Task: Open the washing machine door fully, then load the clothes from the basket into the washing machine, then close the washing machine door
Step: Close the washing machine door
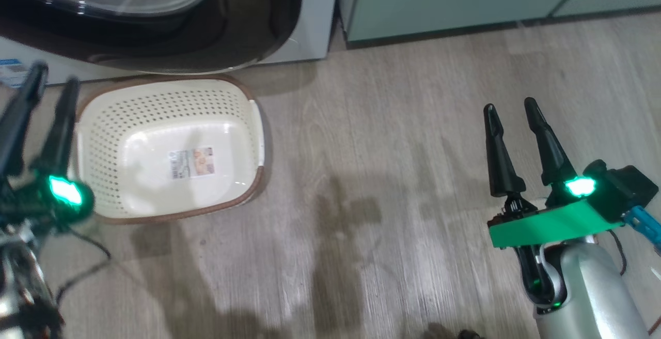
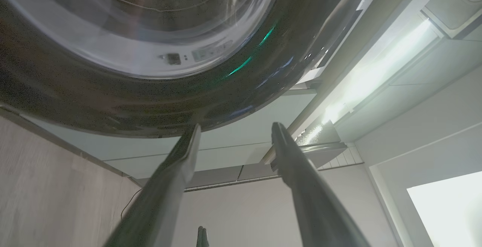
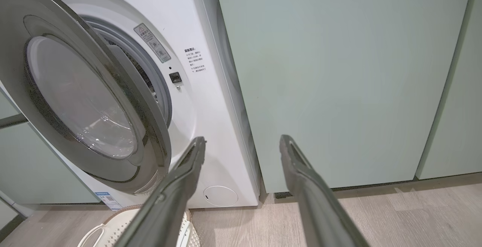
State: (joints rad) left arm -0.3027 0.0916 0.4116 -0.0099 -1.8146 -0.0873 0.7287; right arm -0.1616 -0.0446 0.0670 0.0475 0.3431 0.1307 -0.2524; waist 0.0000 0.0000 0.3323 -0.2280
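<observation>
I keep the left gripper wide and empty, tips aimed up under the large round, black-rimmed, glass-centred washing machine door. I judge that a good spot to push it shut from, since the cream perforated plastic basket just before the white front-loading washing machine lies empty. The right gripper, equally wide and empty, hangs well apart, clear of the door's swing. The door stands upright, swung out, free edge towards me; the basket's long axis runs along the machine's front.
</observation>
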